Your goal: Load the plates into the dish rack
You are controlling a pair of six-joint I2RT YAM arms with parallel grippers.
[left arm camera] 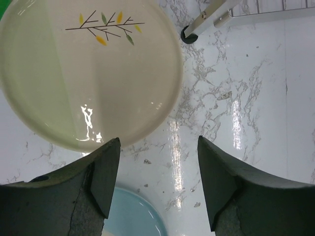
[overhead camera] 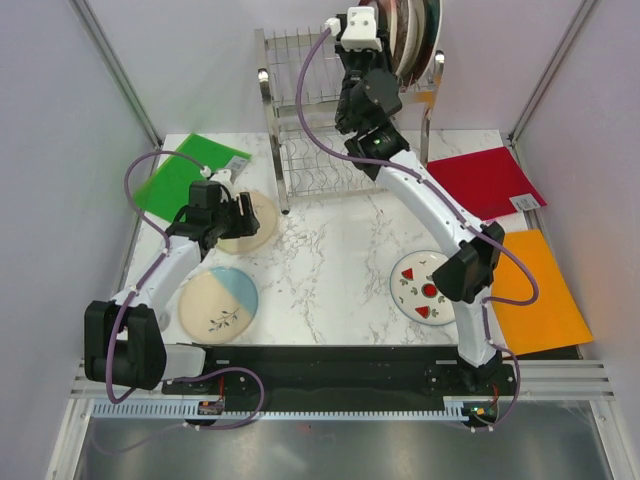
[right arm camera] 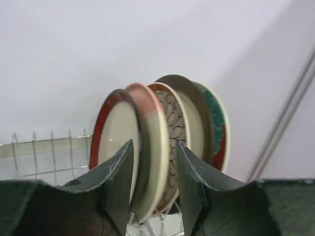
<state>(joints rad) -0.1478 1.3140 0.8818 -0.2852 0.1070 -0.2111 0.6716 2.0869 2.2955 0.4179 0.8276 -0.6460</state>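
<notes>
Looked like the slotting-in step on the right: the right fingers (right arm camera: 118,191) straddled a pink-rimmed plate (right arm camera: 150,128) standing among other plates (right arm camera: 199,123) on the rack (overhead camera: 300,165) top tier, far side. Couldn't tell if they were squeezing it or loose. The left fingers (left arm camera: 98,172) were spread and held nothing, just near of a sprig plate (left arm camera: 88,73) on the tabletop (left arm camera: 256,98). Next I'd guess: free the right without tipping neighbours, then pinch that rim.

green (overhead camera: 186,172), red (overhead camera: 486,180), orange mats (overhead camera: 535,292)
</notes>
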